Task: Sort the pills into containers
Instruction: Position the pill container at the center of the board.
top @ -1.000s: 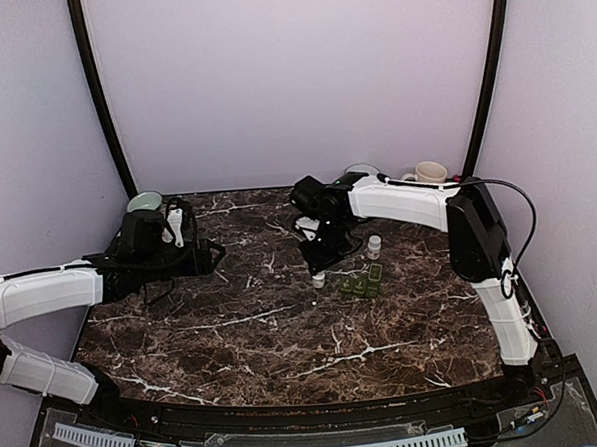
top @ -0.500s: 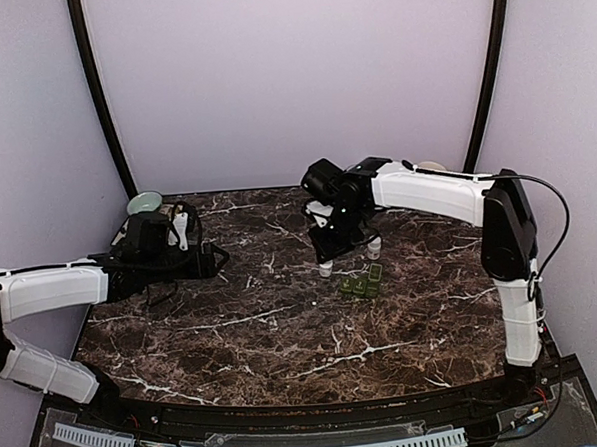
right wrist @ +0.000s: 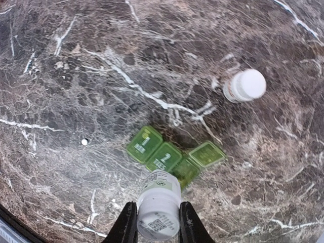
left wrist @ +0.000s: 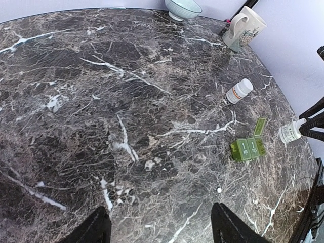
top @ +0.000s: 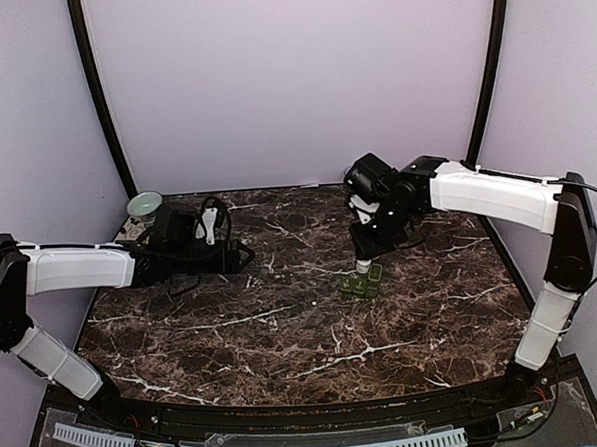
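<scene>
My right gripper (right wrist: 158, 225) is shut on a white pill bottle (right wrist: 159, 205), held tilted just above the green pill organizer (right wrist: 164, 154). The organizer has closed lids marked 1 and 2 and one lid (right wrist: 207, 153) flipped open. In the top view the bottle (top: 363, 266) hangs over the organizer (top: 362, 284). A single white pill (right wrist: 84, 142) lies loose on the marble to the organizer's left. My left gripper (left wrist: 161, 230) is open and empty, low over the table, with that pill (left wrist: 218, 190) just ahead of its right finger.
A second white bottle (left wrist: 239, 91) stands upright behind the organizer. A cream mug (left wrist: 244, 28) and a pale bowl (left wrist: 183, 7) stand at the back edge. Another green bowl (top: 145, 202) sits in the back left corner.
My right gripper carried the bottle rightward, from left of the organizer to directly above it. My left arm reached further right toward the table's middle.
</scene>
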Tool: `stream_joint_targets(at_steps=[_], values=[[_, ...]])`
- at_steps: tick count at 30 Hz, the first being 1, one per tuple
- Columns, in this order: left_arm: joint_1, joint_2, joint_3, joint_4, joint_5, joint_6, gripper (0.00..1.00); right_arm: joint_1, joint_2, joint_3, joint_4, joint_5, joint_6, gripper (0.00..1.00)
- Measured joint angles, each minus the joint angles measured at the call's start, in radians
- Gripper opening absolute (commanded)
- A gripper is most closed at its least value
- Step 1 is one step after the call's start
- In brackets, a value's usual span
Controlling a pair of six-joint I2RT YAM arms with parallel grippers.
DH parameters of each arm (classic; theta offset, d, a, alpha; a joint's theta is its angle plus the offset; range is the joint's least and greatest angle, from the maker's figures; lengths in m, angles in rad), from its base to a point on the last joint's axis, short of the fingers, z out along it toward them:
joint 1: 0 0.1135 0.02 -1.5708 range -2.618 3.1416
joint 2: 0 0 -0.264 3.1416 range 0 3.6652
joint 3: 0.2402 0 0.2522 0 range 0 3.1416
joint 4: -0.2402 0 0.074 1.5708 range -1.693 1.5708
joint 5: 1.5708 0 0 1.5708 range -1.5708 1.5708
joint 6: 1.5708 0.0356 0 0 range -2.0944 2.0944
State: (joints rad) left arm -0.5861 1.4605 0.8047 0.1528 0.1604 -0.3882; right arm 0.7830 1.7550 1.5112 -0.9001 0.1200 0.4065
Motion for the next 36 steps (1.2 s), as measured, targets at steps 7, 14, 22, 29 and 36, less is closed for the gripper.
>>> stream_joint_targets(at_steps=[7,14,22,29,36], values=[[-0.024,0.102,0.084,0.007,0.028,0.015,0.69,-0.048,-0.113,-0.179,0.037,0.023,0.053,0.09],[-0.063,0.145,0.143,0.006,0.045,0.026,0.69,-0.072,-0.115,-0.270,0.078,0.043,0.075,0.08],[-0.077,0.146,0.146,0.007,0.049,0.027,0.69,-0.096,-0.066,-0.288,0.140,0.059,0.074,0.07],[-0.080,0.146,0.145,0.006,0.048,0.027,0.69,-0.104,0.000,-0.293,0.183,0.058,0.069,0.07],[-0.080,0.145,0.142,0.004,0.040,0.027,0.69,-0.104,0.020,-0.291,0.215,0.037,0.059,0.07]])
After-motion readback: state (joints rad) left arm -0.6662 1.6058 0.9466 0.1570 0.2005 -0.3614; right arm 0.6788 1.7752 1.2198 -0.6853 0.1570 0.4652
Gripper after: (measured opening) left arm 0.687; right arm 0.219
